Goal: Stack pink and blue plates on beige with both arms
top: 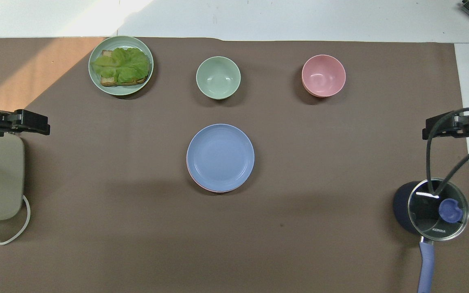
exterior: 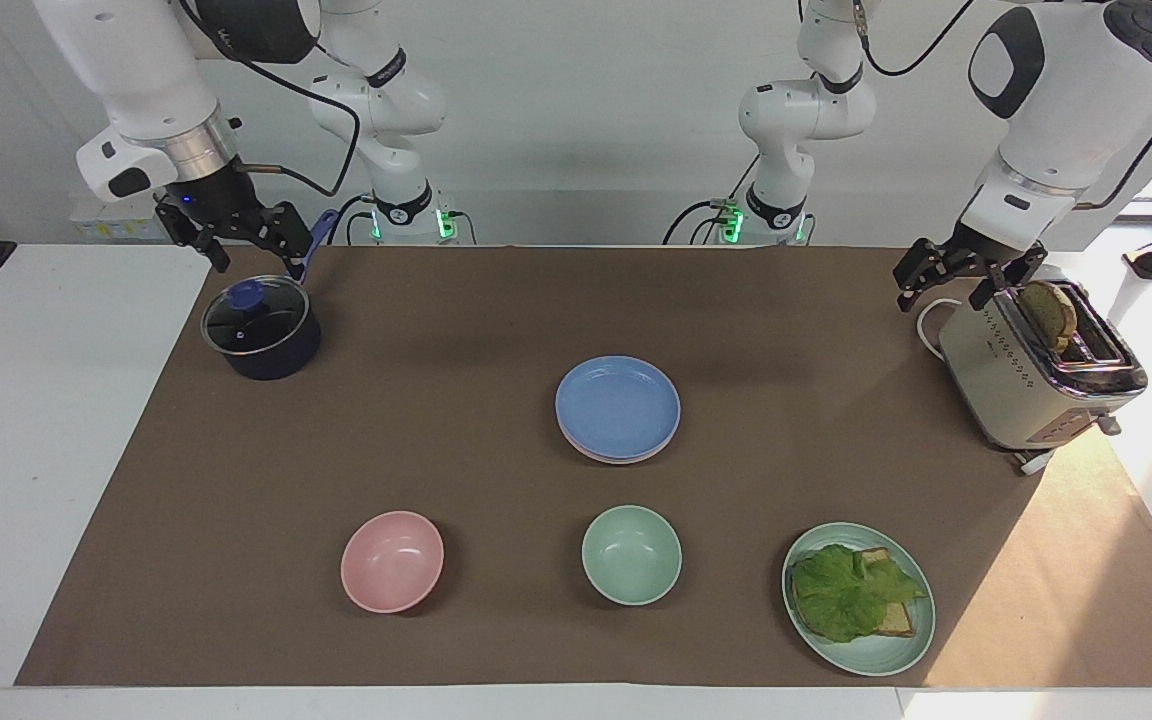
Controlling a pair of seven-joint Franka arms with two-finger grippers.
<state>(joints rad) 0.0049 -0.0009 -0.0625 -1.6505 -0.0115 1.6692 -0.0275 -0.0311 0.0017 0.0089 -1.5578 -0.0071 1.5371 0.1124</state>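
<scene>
1. The left claw (exterior: 956, 283) is hanging wide open and empty over the toaster (exterior: 1036, 375).
2. The right claw (exterior: 241, 240) is hanging open and empty above the pot (exterior: 261, 335).
3. The blue plate (exterior: 617, 405) is sitting atop the pink plate (top: 202, 185) at the table's (exterior: 436, 420) centre, at twelve o'clock from the green bowl (exterior: 631, 555) in the facing view.

Both arms are glossy white with dark grey joint caps and silver wrist rings. Black cables loop along them. Each ends in a small black gripper: right gripper (exterior: 244, 240), left gripper (exterior: 966, 278).
</scene>
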